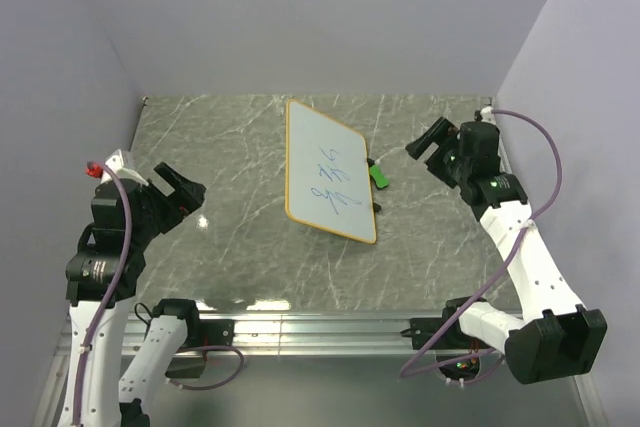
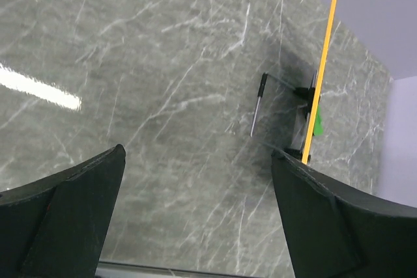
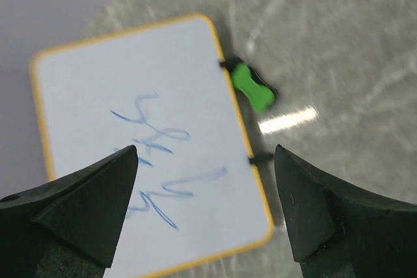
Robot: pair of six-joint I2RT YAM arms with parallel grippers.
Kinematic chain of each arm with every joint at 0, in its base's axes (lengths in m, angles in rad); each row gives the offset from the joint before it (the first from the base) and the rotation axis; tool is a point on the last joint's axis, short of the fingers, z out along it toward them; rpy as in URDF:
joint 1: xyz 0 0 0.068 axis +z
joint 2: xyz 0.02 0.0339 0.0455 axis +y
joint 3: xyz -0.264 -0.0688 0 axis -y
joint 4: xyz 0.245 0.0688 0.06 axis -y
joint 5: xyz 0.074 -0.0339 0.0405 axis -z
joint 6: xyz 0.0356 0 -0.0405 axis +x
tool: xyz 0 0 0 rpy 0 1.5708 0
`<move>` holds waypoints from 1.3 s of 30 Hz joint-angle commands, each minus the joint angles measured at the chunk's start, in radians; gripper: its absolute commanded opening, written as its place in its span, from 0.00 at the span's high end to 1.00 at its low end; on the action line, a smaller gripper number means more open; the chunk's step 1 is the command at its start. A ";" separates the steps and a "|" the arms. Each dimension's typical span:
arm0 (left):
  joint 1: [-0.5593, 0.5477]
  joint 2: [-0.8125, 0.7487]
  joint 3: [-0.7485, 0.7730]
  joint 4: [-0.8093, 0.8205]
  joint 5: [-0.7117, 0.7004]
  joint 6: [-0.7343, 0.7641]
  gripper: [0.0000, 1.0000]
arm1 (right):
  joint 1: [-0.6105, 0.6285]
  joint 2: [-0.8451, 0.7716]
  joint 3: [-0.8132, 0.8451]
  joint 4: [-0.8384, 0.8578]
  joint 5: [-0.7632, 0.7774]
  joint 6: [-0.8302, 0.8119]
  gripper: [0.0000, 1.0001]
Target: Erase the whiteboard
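Observation:
The whiteboard (image 1: 330, 172) lies mid-table, white with an orange rim and blue scribbles in its middle. The right wrist view shows it (image 3: 150, 161) from above, while the left wrist view catches only its edge, a thin orange line (image 2: 324, 50). A small green eraser (image 1: 379, 176) (image 3: 253, 87) (image 2: 316, 120) rests against the board's right edge. My left gripper (image 1: 185, 190) (image 2: 197, 154) hangs open over bare table, well left of the board. Also open and empty, my right gripper (image 1: 428, 142) (image 3: 205, 151) hovers to the right of the board and eraser.
Lilac walls close in the marble table (image 1: 230, 237) at back, left and right. A thin dark stick (image 2: 257, 112) lies near the board's edge. Small black clips (image 3: 260, 159) stick out from the board's right rim. An aluminium rail (image 1: 320, 327) runs along the near edge.

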 commanded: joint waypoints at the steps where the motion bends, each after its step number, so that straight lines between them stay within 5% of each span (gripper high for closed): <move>1: -0.009 -0.028 -0.011 -0.040 0.006 -0.037 0.01 | 0.003 -0.001 0.058 -0.252 -0.017 -0.044 0.09; 2: -0.009 -0.029 -0.018 -0.050 0.038 -0.041 0.00 | 0.005 0.006 0.060 -0.268 -0.043 -0.090 0.01; 8: -0.011 -0.032 -0.008 -0.089 0.023 -0.014 0.01 | 0.003 -0.007 0.045 -0.273 -0.008 -0.190 0.00; 14: -0.011 -0.006 -0.003 -0.112 0.017 -0.002 0.02 | 0.020 0.230 0.124 -0.209 -0.083 -0.253 0.04; 26: -0.011 0.007 0.017 -0.118 -0.024 -0.011 0.06 | 0.143 0.684 0.408 -0.231 0.075 -0.296 0.09; 39: -0.011 -0.003 0.032 -0.159 -0.043 0.015 0.07 | 0.166 0.943 0.609 -0.328 0.205 -0.279 0.17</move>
